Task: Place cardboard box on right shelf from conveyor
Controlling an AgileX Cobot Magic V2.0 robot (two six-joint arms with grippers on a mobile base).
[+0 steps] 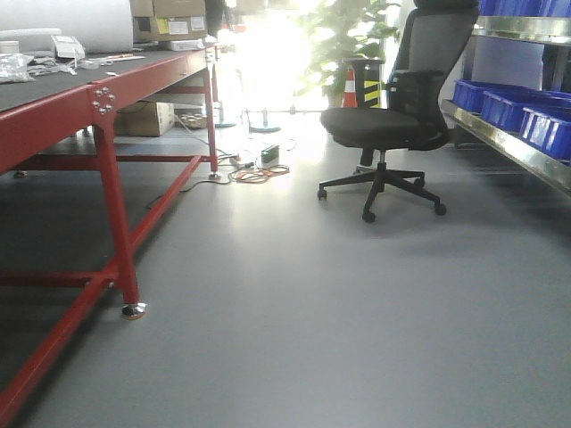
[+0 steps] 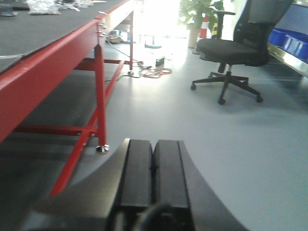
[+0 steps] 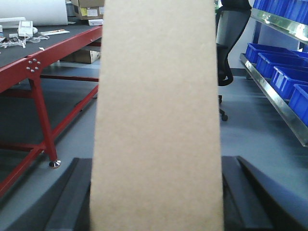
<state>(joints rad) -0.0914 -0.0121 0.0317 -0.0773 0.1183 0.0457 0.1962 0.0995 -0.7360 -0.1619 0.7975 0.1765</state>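
The tan cardboard box (image 3: 156,115) fills the middle of the right wrist view, upright between the dark fingers (image 3: 77,192) of my right gripper (image 3: 155,161), which is shut on its two sides. It is held above the grey floor, between the conveyor and the right shelf. The conveyor (image 1: 53,116), a dark belt in a red frame on red legs, runs along the left (image 3: 29,48). The steel right shelf (image 1: 508,147) stands at the right (image 3: 279,103). My left gripper (image 2: 153,144) is shut with nothing in it, low over the floor beside the conveyor (image 2: 48,29).
A black office chair (image 1: 388,125) stands on the floor ahead, close to the shelf. Blue bins (image 1: 508,107) sit on the shelf. Cables (image 1: 259,171) lie on the floor beyond the conveyor leg (image 1: 116,214). Boxes (image 1: 169,18) and small items sit on the far belt.
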